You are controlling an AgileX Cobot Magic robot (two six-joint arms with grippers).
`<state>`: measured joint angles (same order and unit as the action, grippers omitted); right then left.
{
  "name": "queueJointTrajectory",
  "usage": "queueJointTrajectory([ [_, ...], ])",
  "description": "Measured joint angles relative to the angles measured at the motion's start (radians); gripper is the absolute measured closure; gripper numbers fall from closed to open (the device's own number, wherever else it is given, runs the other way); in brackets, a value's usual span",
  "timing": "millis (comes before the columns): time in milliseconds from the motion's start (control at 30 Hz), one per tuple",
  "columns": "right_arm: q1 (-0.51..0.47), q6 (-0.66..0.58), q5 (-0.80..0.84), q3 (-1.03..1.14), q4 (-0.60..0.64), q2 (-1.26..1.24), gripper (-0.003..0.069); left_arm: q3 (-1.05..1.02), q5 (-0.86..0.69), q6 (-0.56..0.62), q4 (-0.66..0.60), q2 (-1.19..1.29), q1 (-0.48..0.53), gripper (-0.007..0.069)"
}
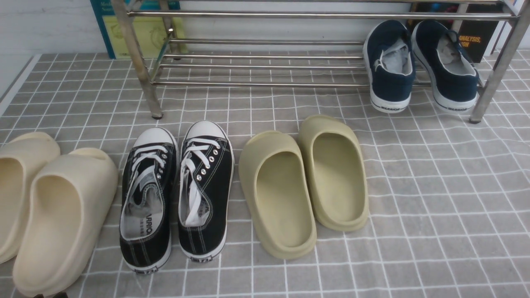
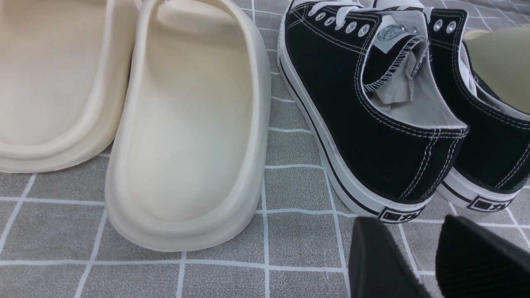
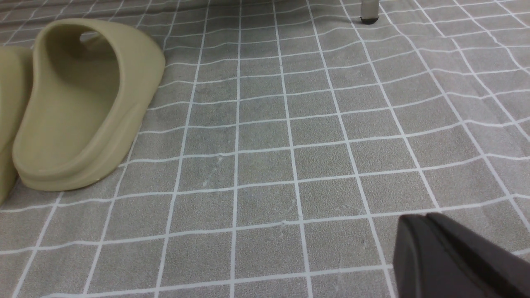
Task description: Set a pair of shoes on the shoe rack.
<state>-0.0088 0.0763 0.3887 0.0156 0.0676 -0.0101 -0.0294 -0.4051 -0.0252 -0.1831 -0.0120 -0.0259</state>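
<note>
Front view, seen from between my two arms. The navy shoes stand side by side at about 1 o'clock, at the right end of the rack, toes up on its low tubes and heels down by the cloth, near the rack's right front leg. Judged from this, the placing looks done or nearly so; whether the heels touch the cloth I cannot tell.

At 6 o'clock lie the olive slides; at 7 o'clock the black sneakers; at 8 o'clock the cream slides.

Left wrist view: my left gripper shows its two dark fingers parted, with cloth visible between them and nothing held; it hovers just behind the heel of a black sneaker. Right wrist view: my right gripper has its fingers pressed together, empty, above bare cloth, well apart from an olive slide.

Handling, as I judge it: each navy shoe is light, with soft canvas sides that would cave under a squeeze, the paper stuffing giving some body. The rubber sole is stiff and grippy. The firmest hold is the heel collar, one finger inside and one outside, or across the sole edges.
</note>
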Motion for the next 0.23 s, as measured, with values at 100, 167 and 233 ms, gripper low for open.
queueJointTrajectory([
  [100,0.000,0.000,0.000,0.000,0.000,0.000,0.0620,0.000,0.000,0.000,0.000,0.000,0.000,0.0386],
  [167,0.000,0.000,0.000,0.000,0.000,0.000,0.0618,0.000,0.000,0.000,0.000,0.000,0.000,0.0386],
  [233,0.000,0.000,0.000,0.000,0.000,0.000,0.0615,0.000,0.000,0.000,0.000,0.000,0.000,0.0386],
])
